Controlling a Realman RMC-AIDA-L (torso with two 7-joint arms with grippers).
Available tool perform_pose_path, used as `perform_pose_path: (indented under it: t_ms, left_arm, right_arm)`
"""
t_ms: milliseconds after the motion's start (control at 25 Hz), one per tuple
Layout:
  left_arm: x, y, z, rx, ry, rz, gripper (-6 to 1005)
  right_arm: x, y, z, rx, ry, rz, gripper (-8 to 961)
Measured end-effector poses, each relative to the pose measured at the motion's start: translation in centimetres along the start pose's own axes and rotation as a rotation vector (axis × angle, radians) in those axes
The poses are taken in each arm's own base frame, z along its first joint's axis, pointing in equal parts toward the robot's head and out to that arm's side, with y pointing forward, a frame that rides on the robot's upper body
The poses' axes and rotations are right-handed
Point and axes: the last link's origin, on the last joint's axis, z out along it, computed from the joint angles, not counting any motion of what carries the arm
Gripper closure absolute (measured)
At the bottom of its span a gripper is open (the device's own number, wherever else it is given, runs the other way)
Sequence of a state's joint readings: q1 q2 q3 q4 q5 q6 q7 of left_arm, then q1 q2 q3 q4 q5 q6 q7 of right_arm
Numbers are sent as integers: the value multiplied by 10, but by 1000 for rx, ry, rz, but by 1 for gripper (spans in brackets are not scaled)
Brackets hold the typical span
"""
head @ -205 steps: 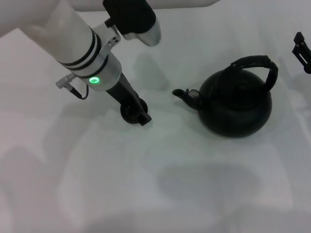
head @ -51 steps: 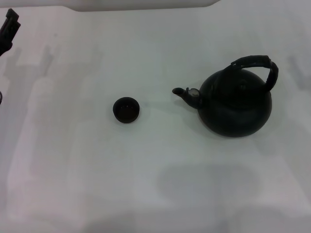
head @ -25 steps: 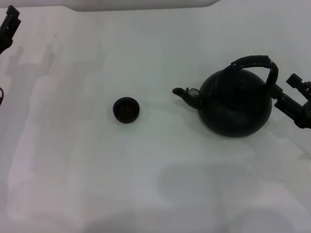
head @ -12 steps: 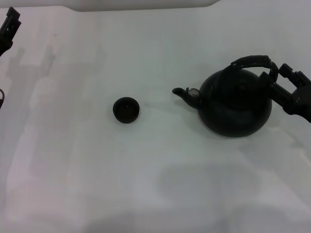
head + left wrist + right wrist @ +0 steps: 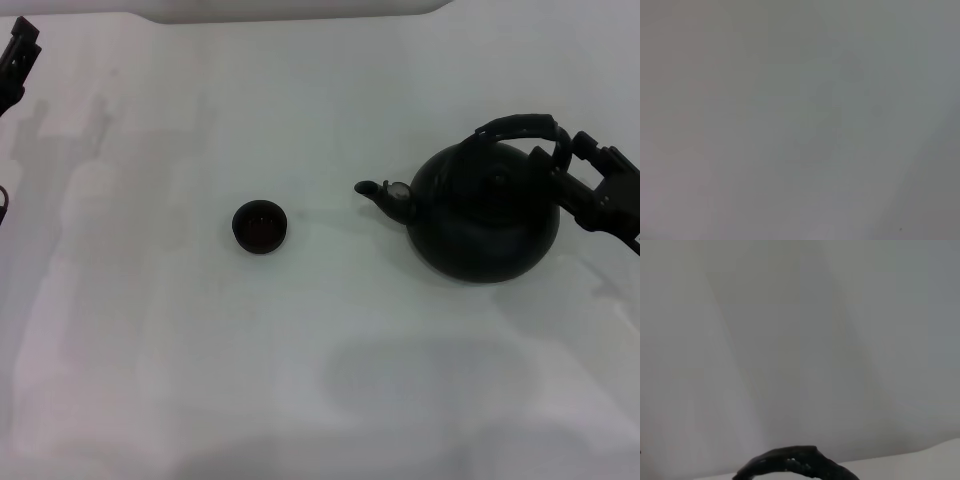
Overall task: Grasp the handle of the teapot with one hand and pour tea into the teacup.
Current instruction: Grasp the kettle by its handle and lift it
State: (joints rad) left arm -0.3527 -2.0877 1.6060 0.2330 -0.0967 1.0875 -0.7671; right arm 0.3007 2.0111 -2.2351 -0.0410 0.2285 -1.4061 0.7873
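The black teapot point(image 5: 485, 215) stands on the white table at the right, with its spout pointing left toward the teacup point(image 5: 260, 226). The teacup is a tiny dark cup at the middle left, standing alone. The ribbed black handle point(image 5: 515, 125) arches over the teapot and also shows at the edge of the right wrist view point(image 5: 795, 465). My right gripper point(image 5: 568, 158) is open at the handle's right end, with one finger on each side of it. My left gripper point(image 5: 18, 52) is parked at the far left edge.
The white table point(image 5: 320, 350) stretches around both objects. A white edge runs along the far side point(image 5: 300, 8). The left wrist view shows only bare pale surface.
My left arm has drawn back from the teacup to the far left. My right gripper came in from the right edge and reached the handle's right end.
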Motion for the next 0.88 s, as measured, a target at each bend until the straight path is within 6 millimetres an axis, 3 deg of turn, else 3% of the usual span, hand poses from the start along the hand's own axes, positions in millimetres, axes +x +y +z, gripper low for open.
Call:
perform_pose_path:
  t_ms: [280, 720, 880]
  left_arm:
    - [1, -1, 0, 5, 5, -1, 135]
    - [1, -1, 0, 3, 1, 1, 138]
    - [0, -1, 0, 4, 0, 1, 138]
  right_arm:
    - [1, 2, 4, 0, 0, -15, 85]
    - [2, 5, 9, -3, 0, -3, 272]
    - [1, 6, 11, -6, -5, 3, 557]
